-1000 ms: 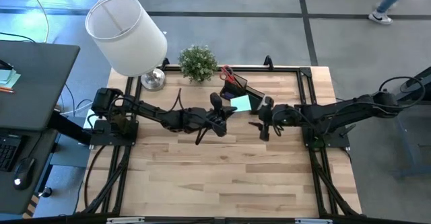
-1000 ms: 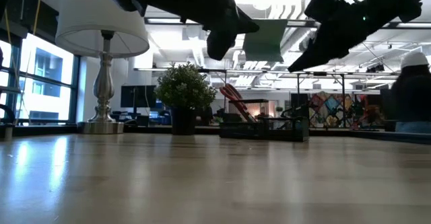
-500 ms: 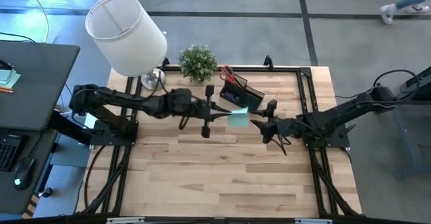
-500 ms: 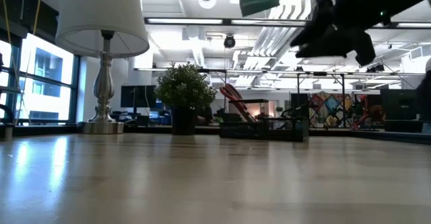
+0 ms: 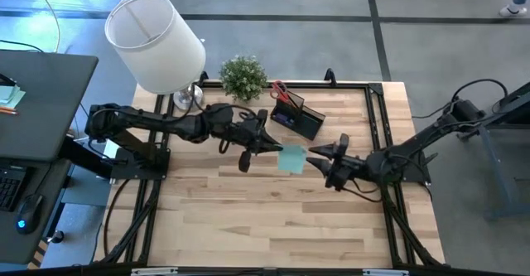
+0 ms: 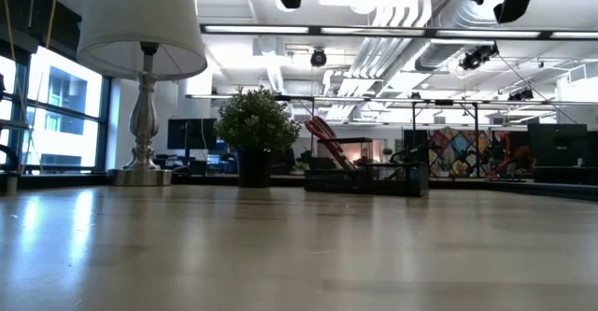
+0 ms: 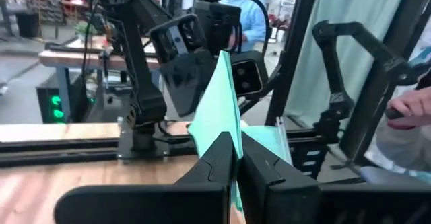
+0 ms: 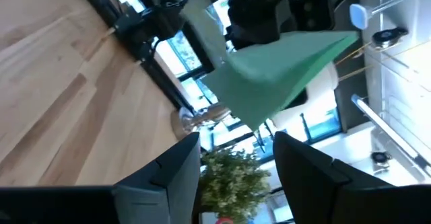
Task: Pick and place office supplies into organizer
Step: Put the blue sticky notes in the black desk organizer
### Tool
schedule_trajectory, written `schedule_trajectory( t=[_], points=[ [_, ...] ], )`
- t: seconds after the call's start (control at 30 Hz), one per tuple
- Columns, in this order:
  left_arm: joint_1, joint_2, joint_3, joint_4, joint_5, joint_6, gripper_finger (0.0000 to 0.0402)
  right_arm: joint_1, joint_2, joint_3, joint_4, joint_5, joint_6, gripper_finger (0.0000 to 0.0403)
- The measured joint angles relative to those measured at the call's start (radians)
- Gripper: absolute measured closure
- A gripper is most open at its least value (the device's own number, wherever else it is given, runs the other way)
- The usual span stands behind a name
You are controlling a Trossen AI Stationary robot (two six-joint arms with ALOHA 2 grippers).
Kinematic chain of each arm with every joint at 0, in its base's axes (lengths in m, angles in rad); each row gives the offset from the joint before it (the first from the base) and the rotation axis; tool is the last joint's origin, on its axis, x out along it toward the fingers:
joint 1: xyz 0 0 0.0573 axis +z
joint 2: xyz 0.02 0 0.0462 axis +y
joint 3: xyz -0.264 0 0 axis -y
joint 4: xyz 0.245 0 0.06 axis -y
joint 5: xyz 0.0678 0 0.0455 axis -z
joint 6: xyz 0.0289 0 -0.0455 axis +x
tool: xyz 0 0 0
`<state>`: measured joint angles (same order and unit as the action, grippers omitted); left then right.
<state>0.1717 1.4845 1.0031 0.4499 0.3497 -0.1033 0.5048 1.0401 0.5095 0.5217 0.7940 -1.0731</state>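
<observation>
The mint-green sticky-note pad (image 5: 291, 158) hangs in the air over the table's middle, with my left gripper (image 5: 275, 147) shut on it from the left. My right gripper (image 5: 315, 156) stands open just to the pad's right, its fingers pointing at the pad (image 8: 276, 76) without touching it. The black organizer (image 5: 296, 115) stands on the table near the far edge, and red-handled scissors (image 5: 279, 89) stick up out of it. In the low view the organizer (image 6: 364, 176) shows at the back, with both arms only at the picture's top. My left gripper pinches the pad by one edge (image 7: 229, 140) between its two fingers. The fingers lie level and come from the table's left. The pad sticks out beyond the fingertips toward my right gripper, lifted clear of the table, its sheets partly splayed apart.
A small potted plant (image 5: 243, 77) and a lamp with a white shade (image 5: 156, 42) stand at the table's far left. The wooden top (image 5: 273, 218) lies bare toward the near edge. A person (image 7: 236, 9) shows beyond the table in the left wrist view.
My left gripper has risen with the pad and rolled about its own line; the pad has come away from the organizer toward the near edge. My right gripper has risen too and turned from slanting down to pointing level at the pad, staying open.
</observation>
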Motion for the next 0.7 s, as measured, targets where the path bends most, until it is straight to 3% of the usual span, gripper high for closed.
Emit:
schedule_trajectory(
  t=[0.23,0.37,0.53,0.7],
  points=[
    [-0.002,0.001,0.000,-0.021,-0.001,-0.018,0.0402,0.016,0.000,0.000,0.087,0.007,-0.028,0.0221],
    [-0.002,0.013,0.000,-0.023,-0.001,-0.037,0.0401,0.007,0.000,0.000,0.090,-0.052,-0.043,0.0221],
    [-0.002,0.013,0.000,-0.014,0.008,-0.041,0.0402,-0.011,0.001,0.000,0.065,-0.025,-0.080,0.0220],
    [-0.002,0.012,0.000,-0.012,0.013,-0.050,0.0401,-0.020,0.001,0.000,0.066,-0.126,-0.128,0.0220]
  ],
)
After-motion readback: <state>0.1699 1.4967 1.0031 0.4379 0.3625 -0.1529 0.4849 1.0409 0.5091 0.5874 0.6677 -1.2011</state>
